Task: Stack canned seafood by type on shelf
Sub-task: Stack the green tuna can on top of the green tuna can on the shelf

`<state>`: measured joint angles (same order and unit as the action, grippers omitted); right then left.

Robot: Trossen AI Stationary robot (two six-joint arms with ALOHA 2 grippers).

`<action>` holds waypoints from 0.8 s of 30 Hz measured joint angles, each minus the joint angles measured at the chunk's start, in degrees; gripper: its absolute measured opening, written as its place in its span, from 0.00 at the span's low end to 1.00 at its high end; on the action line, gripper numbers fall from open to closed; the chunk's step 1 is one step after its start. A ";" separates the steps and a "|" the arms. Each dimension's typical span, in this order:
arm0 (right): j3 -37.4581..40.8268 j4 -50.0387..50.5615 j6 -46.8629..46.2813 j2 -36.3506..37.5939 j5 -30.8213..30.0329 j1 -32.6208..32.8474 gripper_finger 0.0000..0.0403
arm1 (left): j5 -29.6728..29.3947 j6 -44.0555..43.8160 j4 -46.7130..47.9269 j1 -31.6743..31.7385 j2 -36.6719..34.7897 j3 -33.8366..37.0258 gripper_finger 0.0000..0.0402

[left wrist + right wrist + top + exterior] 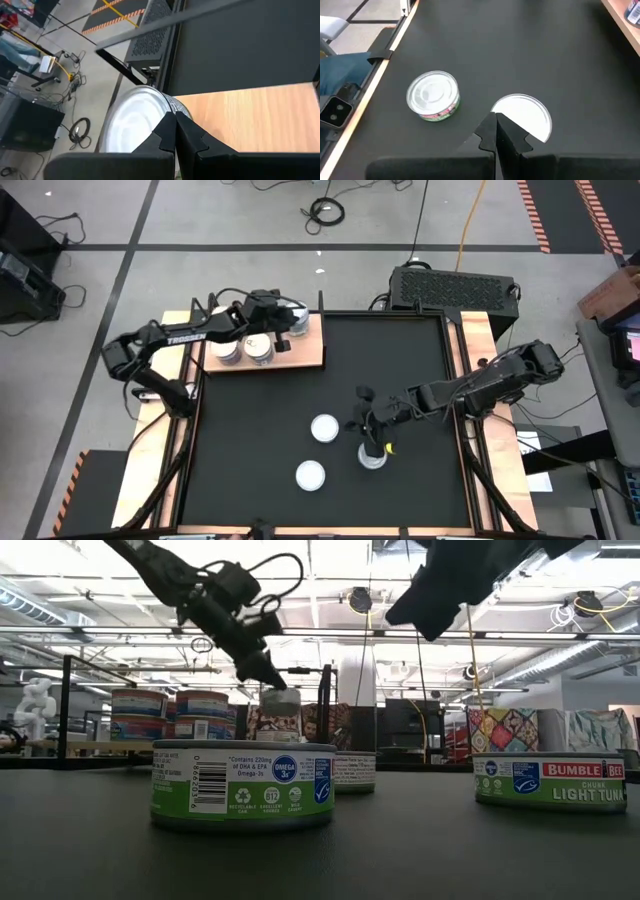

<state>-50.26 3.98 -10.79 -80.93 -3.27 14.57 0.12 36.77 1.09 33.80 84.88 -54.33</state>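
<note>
3 tins sat loose on the black mat [400,360] at the near side of the table: one [310,474] closest to the front edge, another [324,428] just behind it, and a third [373,456] to their right, directly under the right gripper [372,442]. That gripper hovered over the third tin with its fingers pressed together, pinching nothing. In its wrist view a green-labelled tin [433,95] and a pale-topped one [522,117] lay ahead, apart from each other.

Farther back, the wooden shelf [305,356] lay at the far left corner with several tins [258,350] on it, some stacked 2 high in the low view. The left gripper [175,132] was over the shelf's far edge, fingers pressed together and resting against a pale-topped tin [134,117] without clasping it.

The risk lay there, I judged: that tin seemed to sit at the board's edge, and a nudge from closed fingers could push it off or topple a neighbouring stack. On the right, closed fingers descending would strike the lid and skid the tin away.
</note>
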 joint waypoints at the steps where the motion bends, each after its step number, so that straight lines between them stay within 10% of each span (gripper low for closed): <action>1: 0.00 0.28 0.43 0.00 0.47 -0.61 0.00 | -0.06 0.89 -0.89 0.00 0.91 0.00 0.00; 24: 0.00 1.67 1.12 0.00 0.66 -2.38 0.00 | -1.90 2.57 0.49 0.35 6.53 0.00 0.00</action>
<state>-50.26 5.65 -9.67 -80.93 -2.61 12.19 -1.78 39.34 1.57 34.15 91.42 -54.33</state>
